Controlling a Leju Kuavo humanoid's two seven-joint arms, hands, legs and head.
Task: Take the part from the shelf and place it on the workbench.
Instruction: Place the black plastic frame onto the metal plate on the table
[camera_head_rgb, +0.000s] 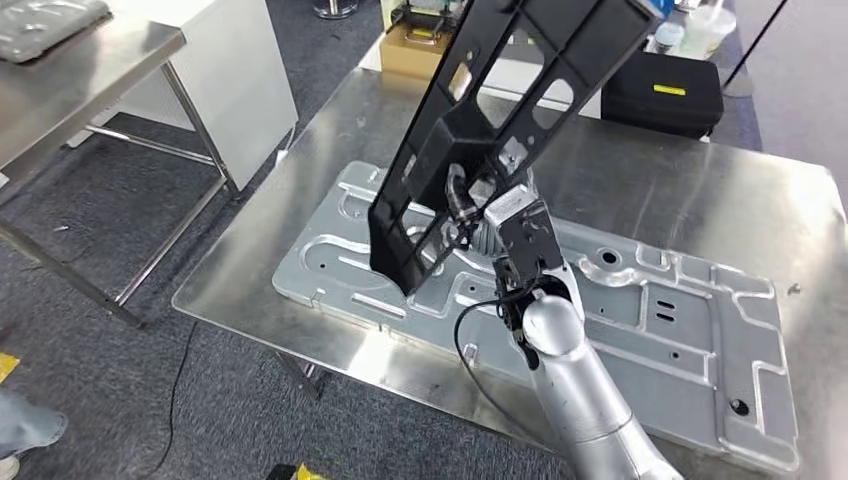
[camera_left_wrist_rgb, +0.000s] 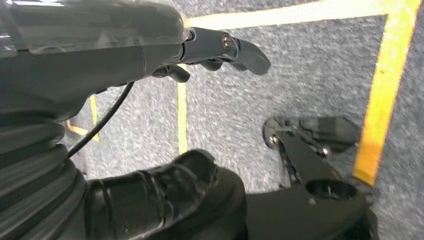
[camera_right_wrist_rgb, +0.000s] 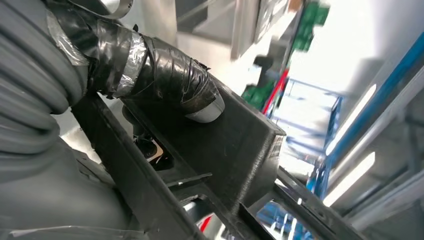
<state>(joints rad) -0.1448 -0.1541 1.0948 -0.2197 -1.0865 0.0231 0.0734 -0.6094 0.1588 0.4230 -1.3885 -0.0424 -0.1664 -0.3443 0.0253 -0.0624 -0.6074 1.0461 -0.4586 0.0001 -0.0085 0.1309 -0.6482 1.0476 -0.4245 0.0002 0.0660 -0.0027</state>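
Observation:
A long black frame-shaped part (camera_head_rgb: 500, 110) stands tilted, its top leaning away to the back right and its lower end (camera_head_rgb: 395, 265) close over a stamped silver metal panel (camera_head_rgb: 690, 330) that lies on the steel workbench (camera_head_rgb: 250, 270). My right hand (camera_head_rgb: 478, 205) grips the part below its middle; in the right wrist view its taped thumb (camera_right_wrist_rgb: 170, 80) presses on the black bar (camera_right_wrist_rgb: 235, 150). In the left wrist view my left hand (camera_left_wrist_rgb: 150, 115) hangs over the grey carpet, fingers (camera_left_wrist_rgb: 235, 50) apart, nothing in it.
A black case (camera_head_rgb: 665, 95) and a cardboard box (camera_head_rgb: 410, 50) sit at the workbench's far edge. A second steel table (camera_head_rgb: 60, 90) stands at the left with a white cabinet (camera_head_rgb: 230, 70) behind it. Yellow floor tape (camera_left_wrist_rgb: 385, 85) crosses the carpet.

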